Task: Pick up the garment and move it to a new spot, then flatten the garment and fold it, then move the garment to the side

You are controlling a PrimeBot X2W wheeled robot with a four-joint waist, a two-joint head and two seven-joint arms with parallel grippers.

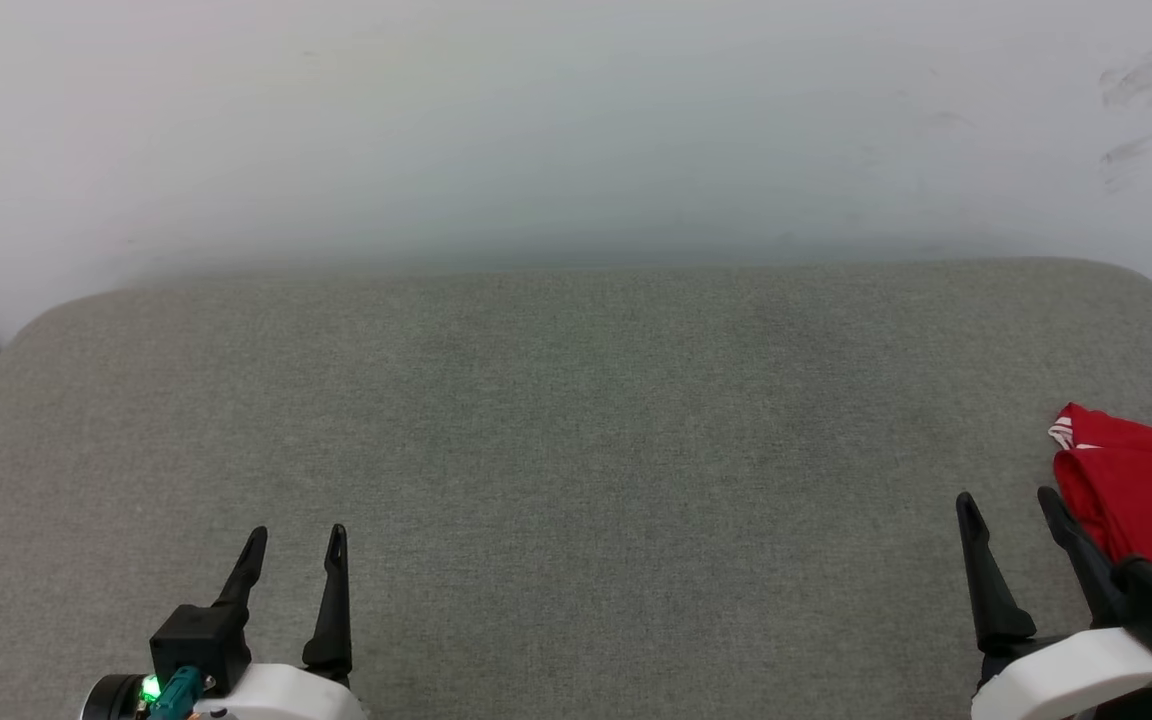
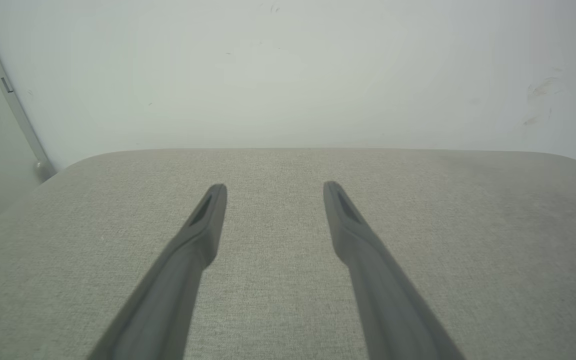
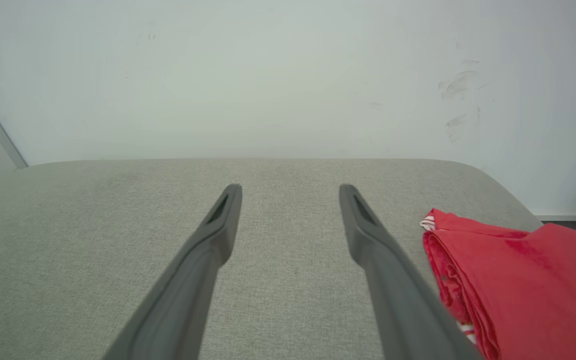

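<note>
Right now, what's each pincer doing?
Left pincer: open, holding nothing.
Right pincer: open, holding nothing; the folded garment lies beside it.

surface: grey fabric cushion (image 1: 576, 450) | behind: white wall (image 1: 576, 120) | scuff marks (image 1: 1136, 80) upper right

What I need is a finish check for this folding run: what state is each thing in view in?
garment: folded into a compact red bundle, lying at the right end of the grey cushion, not held.
left gripper: jaws open, empty, over the cushion.
right gripper: jaws open, empty, close beside the garment's left edge.
</note>
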